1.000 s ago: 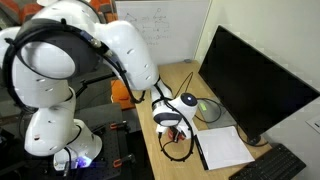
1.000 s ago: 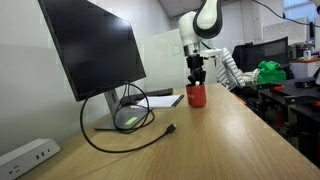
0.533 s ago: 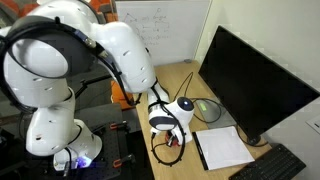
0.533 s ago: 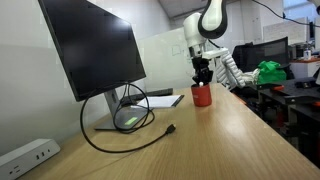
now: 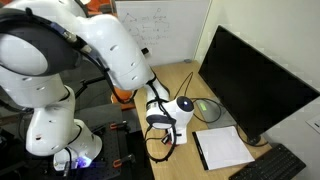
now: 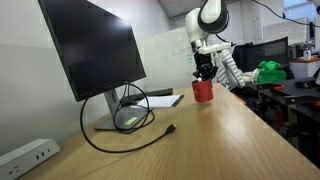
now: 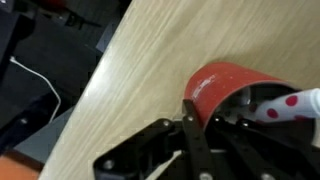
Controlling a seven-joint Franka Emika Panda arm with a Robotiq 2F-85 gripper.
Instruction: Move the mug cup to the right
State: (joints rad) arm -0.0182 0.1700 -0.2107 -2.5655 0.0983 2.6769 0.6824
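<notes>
The red mug (image 6: pixel 203 91) is just above the wooden desk (image 6: pixel 215 135), held in my gripper (image 6: pixel 204 74). In the wrist view the mug (image 7: pixel 225 85) fills the right side, with one black finger (image 7: pixel 192 125) pressed on its outer wall and the other inside the rim. A white item with red dots (image 7: pixel 290 103) shows inside the mug. My gripper is shut on the mug's wall. In an exterior view the mug is hidden behind my arm and gripper (image 5: pixel 162 125).
A black monitor (image 6: pixel 92 45) stands on the desk with a looped black cable (image 6: pixel 125 125) at its base. A notebook (image 5: pixel 222 147) and a keyboard (image 5: pixel 275 165) lie near the monitor. The desk edge (image 7: pixel 85 105) runs close beside the mug.
My gripper has carried the red mug along the desk toward its edge, rightward in the exterior view that shows it. My arm has shifted with it.
</notes>
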